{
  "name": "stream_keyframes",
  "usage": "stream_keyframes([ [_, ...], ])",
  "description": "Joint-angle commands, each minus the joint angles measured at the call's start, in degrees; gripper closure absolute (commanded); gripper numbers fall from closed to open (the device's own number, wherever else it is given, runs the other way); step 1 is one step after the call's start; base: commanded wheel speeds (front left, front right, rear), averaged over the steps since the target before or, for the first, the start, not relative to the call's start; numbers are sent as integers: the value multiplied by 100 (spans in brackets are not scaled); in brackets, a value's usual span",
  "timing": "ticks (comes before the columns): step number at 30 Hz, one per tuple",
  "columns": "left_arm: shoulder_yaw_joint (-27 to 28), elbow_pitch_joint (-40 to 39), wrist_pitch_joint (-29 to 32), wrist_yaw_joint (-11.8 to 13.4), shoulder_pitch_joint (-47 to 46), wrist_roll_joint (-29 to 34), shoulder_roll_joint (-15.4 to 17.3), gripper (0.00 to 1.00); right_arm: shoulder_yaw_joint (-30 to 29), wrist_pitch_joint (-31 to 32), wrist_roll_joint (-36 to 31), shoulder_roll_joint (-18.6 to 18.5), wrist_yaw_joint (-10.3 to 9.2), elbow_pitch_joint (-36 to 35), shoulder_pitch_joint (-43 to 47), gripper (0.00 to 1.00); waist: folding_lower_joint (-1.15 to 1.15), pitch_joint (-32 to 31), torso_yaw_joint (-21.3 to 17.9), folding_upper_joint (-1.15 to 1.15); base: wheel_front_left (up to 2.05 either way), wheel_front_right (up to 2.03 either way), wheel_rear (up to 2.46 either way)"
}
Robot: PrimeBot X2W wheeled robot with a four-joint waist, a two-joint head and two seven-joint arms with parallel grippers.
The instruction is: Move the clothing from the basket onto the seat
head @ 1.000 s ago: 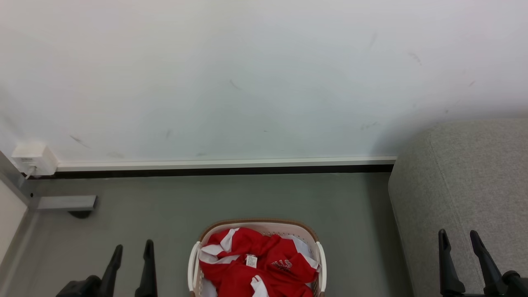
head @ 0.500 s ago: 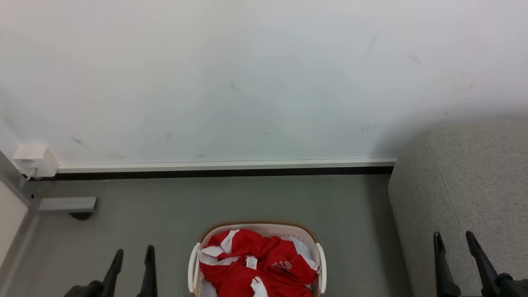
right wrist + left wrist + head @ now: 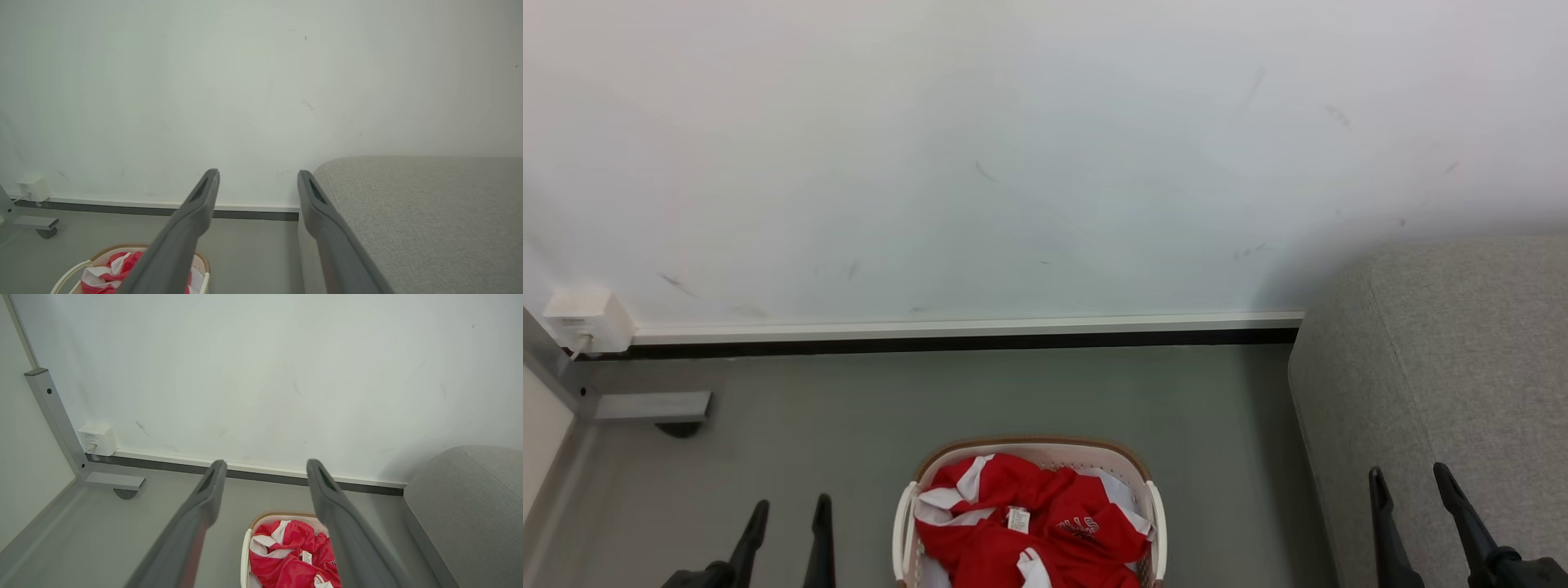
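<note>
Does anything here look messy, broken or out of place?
Nothing is spilled or broken. The red and white clothing lies crumpled inside the basket, none hanging over its edge. The wall has a few dark scuff marks.

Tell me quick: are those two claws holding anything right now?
Left gripper: open, holding nothing.
Right gripper: open, holding nothing.

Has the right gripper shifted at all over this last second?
Yes. In the head view the seat hardly shifts, while the right gripper has slid left and lower in the picture, its open fingers sinking toward the bottom edge.
</note>
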Motion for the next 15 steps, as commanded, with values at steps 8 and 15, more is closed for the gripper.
stream_keyframes([
  [8, 43, 37, -4, -26, 20, 55, 41, 0, 29, -22, 4, -40, -12, 31, 41, 0, 0, 21, -18, 0, 0, 0, 0],
  [15, 56, 51, -4, -33, 17, 84, 41, 0, 56, -22, 17, -39, -12, 26, 18, 0, 0, 46, -71, 0, 0, 0, 0],
])
